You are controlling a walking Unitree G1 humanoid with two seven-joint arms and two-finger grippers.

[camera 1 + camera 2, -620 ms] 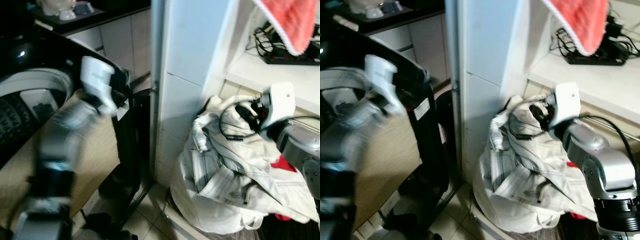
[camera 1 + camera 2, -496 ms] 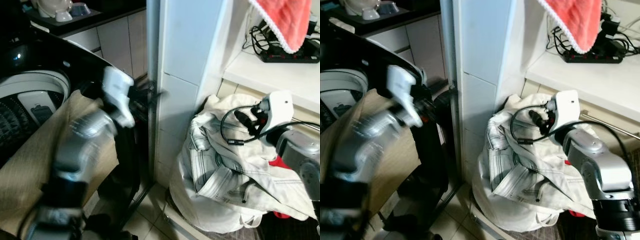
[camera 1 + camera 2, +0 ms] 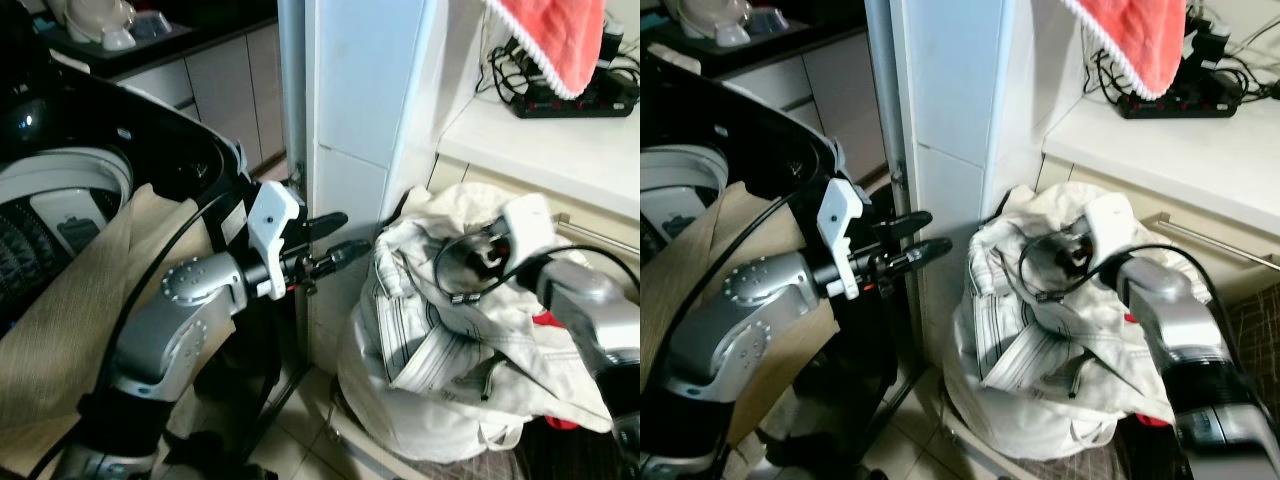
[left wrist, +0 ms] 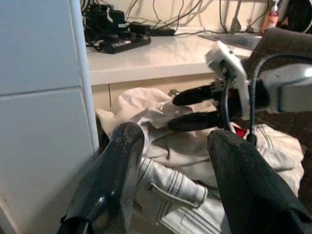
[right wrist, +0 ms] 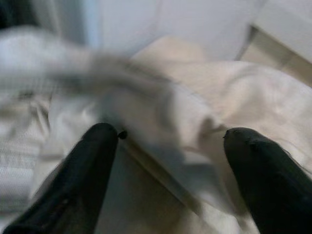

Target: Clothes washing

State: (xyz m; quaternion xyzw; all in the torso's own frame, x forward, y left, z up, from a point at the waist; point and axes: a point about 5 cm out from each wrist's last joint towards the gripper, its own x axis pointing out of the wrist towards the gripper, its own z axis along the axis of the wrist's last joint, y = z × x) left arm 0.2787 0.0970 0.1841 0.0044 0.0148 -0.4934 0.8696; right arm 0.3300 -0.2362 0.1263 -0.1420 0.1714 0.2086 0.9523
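Observation:
A heap of white and cream clothes (image 3: 450,360) lies on a brown chair seat beside a white tiled pillar (image 3: 360,130). My right gripper (image 3: 472,258) rests on top of the heap, open, its black fingers (image 5: 97,146) spread over pale cloth with nothing pinched between them. My left gripper (image 3: 345,236) is held out level in front of the pillar, open and empty, pointing at the heap and a short way from it. The left wrist view looks past its own fingers (image 4: 122,161) at the right gripper (image 4: 176,113) on the clothes. The top-loading washing machine (image 3: 60,190) stands at the left.
A beige cloth (image 3: 60,330) hangs over the washer's front. A coral towel (image 3: 555,40) hangs above a white counter (image 3: 540,150) carrying a power strip (image 3: 570,100) and cables. Something red (image 3: 545,320) shows under the clothes. Tiled floor (image 3: 300,440) lies below.
My left arm has swung right from the washer to in front of the pillar and now points at the clothes. My right gripper has sunk lower onto the heap.

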